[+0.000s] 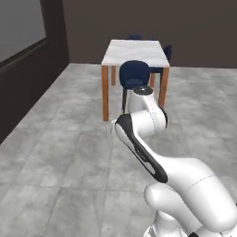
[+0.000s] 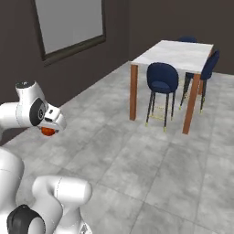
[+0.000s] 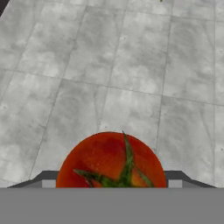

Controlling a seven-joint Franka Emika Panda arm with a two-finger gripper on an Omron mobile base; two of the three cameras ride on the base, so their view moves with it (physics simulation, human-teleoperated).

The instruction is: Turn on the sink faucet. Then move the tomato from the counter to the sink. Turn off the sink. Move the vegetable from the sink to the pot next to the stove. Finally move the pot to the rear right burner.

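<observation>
Tomato [image 3: 111,162]: round, glossy red-orange fruit with a green stem and calyx facing the hand camera, held aloft above the grey tiled floor; from the right base view a small orange-red patch [image 2: 47,131] beneath the hand.

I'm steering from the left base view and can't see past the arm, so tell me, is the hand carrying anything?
Observer: Yes. In the hand view a red tomato with a green stem sits between the fingers of the hand.
Operator: What's underneath it?
Observer: Grey floor tiles in the hand view, no counter or sink.
Operator: Where is the hand relative to the base?
Observer: In the right base view it is out to the left, with the tomato showing as an orange-red patch under it.
Operator: What's beside it?
Observer: A dark wall with a framed grey panel.
</observation>
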